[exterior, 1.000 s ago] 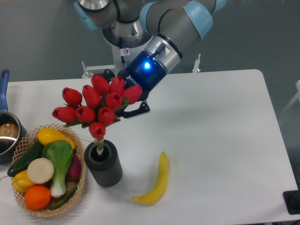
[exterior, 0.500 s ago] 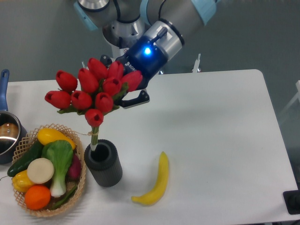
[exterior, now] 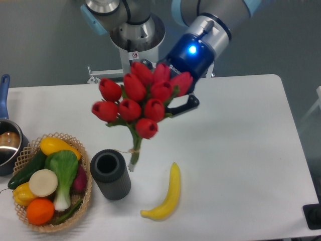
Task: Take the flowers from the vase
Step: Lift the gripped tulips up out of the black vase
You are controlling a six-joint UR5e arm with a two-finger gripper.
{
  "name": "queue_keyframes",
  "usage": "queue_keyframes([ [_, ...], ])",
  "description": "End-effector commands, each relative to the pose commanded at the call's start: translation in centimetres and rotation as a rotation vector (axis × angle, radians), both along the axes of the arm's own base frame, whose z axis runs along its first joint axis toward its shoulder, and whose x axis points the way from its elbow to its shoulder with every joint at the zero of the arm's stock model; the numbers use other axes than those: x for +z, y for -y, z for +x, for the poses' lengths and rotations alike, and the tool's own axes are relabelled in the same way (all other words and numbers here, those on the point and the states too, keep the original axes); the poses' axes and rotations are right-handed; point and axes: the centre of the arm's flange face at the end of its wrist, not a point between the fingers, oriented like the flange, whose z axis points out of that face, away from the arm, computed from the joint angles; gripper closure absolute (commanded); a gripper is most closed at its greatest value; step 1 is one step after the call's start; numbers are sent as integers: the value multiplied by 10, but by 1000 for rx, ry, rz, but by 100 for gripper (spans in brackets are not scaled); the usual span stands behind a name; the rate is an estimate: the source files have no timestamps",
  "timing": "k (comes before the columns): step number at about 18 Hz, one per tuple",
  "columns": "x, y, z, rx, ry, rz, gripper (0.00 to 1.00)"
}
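Banana [exterior: 165, 197] on the table front, vase [exterior: 110, 173] just left of it, mouth vacant. Flowers [exterior: 142, 103] fully out, stems hanging beside the vase's right rim. Gripper [exterior: 173, 103] clamped on the bunch behind the buds.

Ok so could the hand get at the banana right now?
Probably not as things stand: the hand is shut on the flowers, so it has nothing free to grip with. The banana itself lies in the open on the table, with nothing over it.
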Motion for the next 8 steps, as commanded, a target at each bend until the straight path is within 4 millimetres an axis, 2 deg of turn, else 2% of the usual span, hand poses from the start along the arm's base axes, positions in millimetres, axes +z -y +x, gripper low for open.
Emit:
queue_keyframes([
  [4, -2, 18, -17, 41, -1, -2, 69],
  [8, 0, 22, -15, 47, 2, -2, 69],
])
